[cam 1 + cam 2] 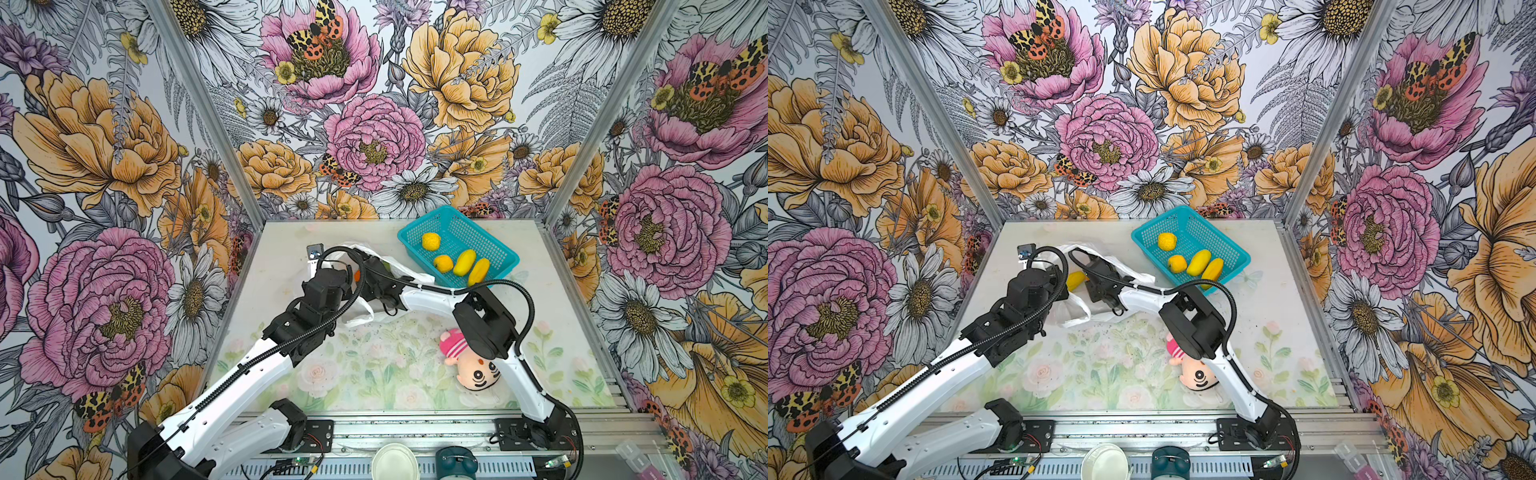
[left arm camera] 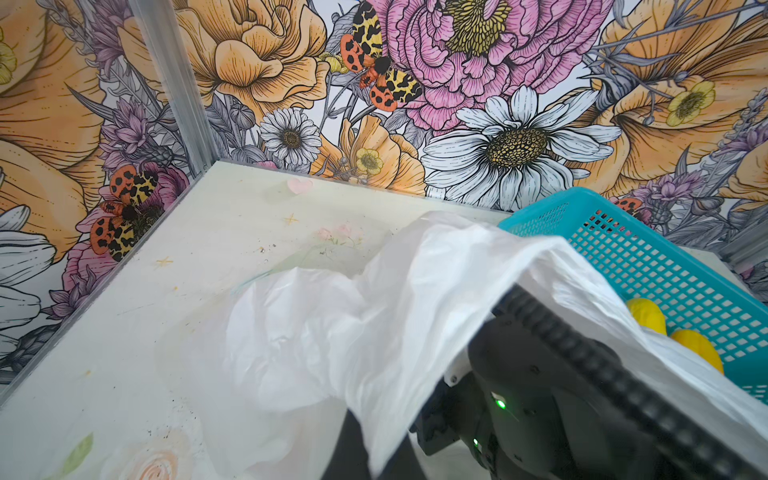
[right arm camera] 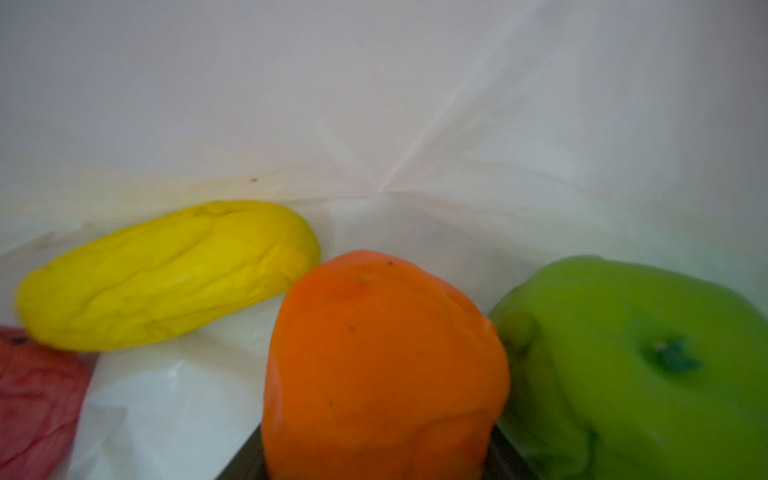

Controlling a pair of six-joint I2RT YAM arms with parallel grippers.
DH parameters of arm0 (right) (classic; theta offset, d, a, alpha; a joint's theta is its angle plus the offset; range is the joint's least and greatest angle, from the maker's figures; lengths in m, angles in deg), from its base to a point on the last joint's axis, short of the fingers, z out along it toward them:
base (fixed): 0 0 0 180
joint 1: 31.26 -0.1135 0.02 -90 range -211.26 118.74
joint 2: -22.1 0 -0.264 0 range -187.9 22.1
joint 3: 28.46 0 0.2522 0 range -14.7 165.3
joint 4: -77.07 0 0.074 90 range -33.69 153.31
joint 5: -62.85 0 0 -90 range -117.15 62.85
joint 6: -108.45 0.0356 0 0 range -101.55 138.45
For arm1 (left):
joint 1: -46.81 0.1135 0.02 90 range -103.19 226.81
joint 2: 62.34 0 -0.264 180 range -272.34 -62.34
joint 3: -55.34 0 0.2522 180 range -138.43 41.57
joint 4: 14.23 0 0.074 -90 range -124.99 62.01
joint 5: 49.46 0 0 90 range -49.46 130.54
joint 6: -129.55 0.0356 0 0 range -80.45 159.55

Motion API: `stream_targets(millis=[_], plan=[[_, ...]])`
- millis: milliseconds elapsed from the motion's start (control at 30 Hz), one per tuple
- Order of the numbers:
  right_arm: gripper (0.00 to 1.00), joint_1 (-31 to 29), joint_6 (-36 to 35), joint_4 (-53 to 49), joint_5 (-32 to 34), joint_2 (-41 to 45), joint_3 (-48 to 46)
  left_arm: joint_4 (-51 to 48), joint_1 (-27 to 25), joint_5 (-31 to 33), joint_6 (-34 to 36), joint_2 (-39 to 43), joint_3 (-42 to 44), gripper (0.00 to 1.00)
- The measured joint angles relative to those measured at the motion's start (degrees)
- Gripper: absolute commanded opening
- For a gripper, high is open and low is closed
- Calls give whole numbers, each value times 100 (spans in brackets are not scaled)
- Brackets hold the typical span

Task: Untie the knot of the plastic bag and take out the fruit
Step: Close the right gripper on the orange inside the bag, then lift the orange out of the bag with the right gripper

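Inside the plastic bag (image 3: 374, 104), four fruit (image 3: 386, 365); basket (image 1: 469, 232) holds four more.

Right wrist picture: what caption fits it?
Inside the plastic bag: orange fruit up close, yellow fruit, green fruit and pink fruit beside it.

plastic bag (image 2: 316, 340) white | basket (image 1: 473, 235) teal | fruit (image 3: 382, 365) orange, green, yellow

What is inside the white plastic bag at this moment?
Seen from the right wrist: a long yellow fruit, an orange fruit, a green fruit and the edge of a pink fruit. Anything beneath them in the plastic bag is covered.
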State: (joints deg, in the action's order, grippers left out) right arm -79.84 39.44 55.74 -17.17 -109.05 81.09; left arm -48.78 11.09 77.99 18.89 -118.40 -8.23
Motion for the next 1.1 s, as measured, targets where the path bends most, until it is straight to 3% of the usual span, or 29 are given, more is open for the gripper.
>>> stream_targets(millis=[167, 467, 733, 1100], plan=[[35, -87, -57, 1150, -328, 1185, -1683, -39, 72, 66, 0, -105, 0, 0], [32, -498, -597, 2555, -667, 2588, -3261, -66, 234, 66, -26, -295, 0, 0], [29, -1010, -1134, 3110, -658, 3840, -4127, -98, 264, 59, -44, -321, 0, 0], [25, -1023, -1488, 3128, -411, 5445, -4787, -131, 264, 55, -48, -254, 0, 0]])
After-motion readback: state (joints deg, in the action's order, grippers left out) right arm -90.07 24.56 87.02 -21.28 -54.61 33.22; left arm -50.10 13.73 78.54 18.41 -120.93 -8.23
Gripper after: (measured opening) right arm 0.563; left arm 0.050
